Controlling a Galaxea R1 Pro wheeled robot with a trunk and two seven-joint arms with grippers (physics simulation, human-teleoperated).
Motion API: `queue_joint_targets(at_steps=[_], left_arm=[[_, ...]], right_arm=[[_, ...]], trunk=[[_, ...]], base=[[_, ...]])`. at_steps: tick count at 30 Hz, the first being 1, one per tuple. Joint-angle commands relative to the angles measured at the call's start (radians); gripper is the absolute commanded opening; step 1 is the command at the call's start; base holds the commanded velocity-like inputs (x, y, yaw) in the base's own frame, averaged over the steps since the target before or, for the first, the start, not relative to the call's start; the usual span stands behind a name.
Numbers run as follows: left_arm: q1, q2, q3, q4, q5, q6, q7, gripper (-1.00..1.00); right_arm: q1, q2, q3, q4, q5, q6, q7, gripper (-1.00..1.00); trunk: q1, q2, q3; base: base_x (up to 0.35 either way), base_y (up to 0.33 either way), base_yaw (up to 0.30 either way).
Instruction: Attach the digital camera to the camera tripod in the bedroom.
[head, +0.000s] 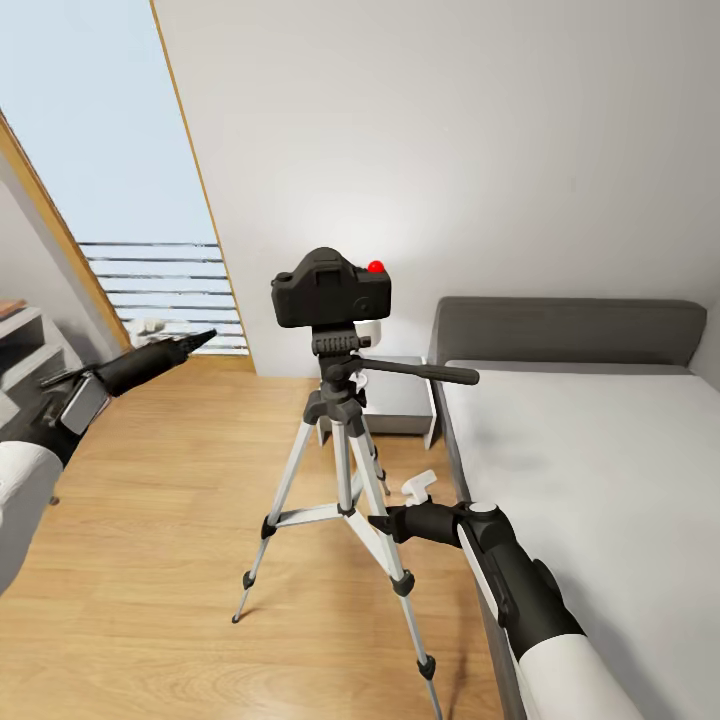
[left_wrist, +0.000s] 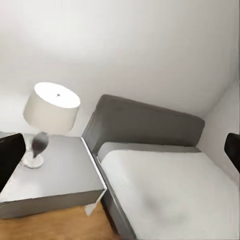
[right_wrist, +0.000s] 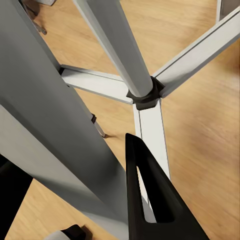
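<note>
Now your digital camera (head: 332, 288) sits atop the camera tripod (head: 345, 470) at frame centre, on the wood floor (head: 150, 520) beside the bed (head: 590, 450). Your right gripper (head: 385, 523), lower centre, reaches in against a tripod leg; whether it grips, you cannot tell. Your left gripper (head: 195, 341) points out at middle left, fingers wide open, well apart from the camera.

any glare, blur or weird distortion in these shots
Head view: sharp and evenly lit, wide-angle stretch at the edges, with a bright spot on the wall behind the digital camera. Left wrist view: soft, with the lamp shade's top blown out white. Right wrist view: the camera tripod looms huge, its near leg oversized.
</note>
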Motion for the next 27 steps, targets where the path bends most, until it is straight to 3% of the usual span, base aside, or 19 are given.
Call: queue_joint_targets(at_steps=[1, 5, 6, 15, 21, 24, 27], left_arm=[[-0.001, 0.002, -0.005, 0.056, 0.013, -0.029, 0.034, 1.0], [-0.001, 0.004, -0.006, 0.182, 0.016, -0.107, 0.113, 1.0], [-0.001, 0.004, -0.006, 0.25, 0.015, -0.142, 0.147, 1.0], [0.0, 0.001, -0.007, 0.432, 0.011, -0.256, 0.2, 1.0], [0.038, 0.001, -0.007, 0.466, 0.013, -0.281, 0.222, 1.0], [0.075, 0.0, -0.007, 0.47, 0.012, -0.285, 0.256, 1.0], [0.11, -0.001, -0.007, 0.472, 0.012, -0.287, 0.33, 1.0]], right_arm=[[-0.001, 0.001, -0.002, -0.001, 0.021, -0.004, 0.006, -1.0], [-0.001, 0.001, -0.002, -0.001, 0.021, -0.004, 0.006, -1.0], [-0.001, 0.001, -0.002, -0.001, 0.022, -0.004, 0.005, -1.0], [-0.001, 0.0, -0.002, -0.001, 0.022, -0.004, 0.005, -1.0], [-0.001, 0.001, -0.002, -0.001, 0.021, -0.004, 0.006, -1.0], [-0.001, 0.001, -0.002, -0.001, 0.021, -0.005, 0.006, -1.0], [-0.001, 0.001, -0.001, -0.001, 0.021, -0.004, 0.007, -1.0]], trunk=[[0.001, -0.002, -0.002], [0.001, -0.002, -0.002], [0.001, -0.002, -0.002], [0.001, -0.002, -0.002], [0.001, -0.002, -0.002], [0.001, -0.002, -0.002], [0.001, -0.002, -0.002]], base=[[0.0, 0.0, 0.0], [0.0, 0.0, 0.0], [0.0, 0.0, 0.0], [0.0, 0.0, 0.0], [0.0, 0.0, 0.0], [0.0, 0.0, 0.0], [0.0, 0.0, 0.0]])
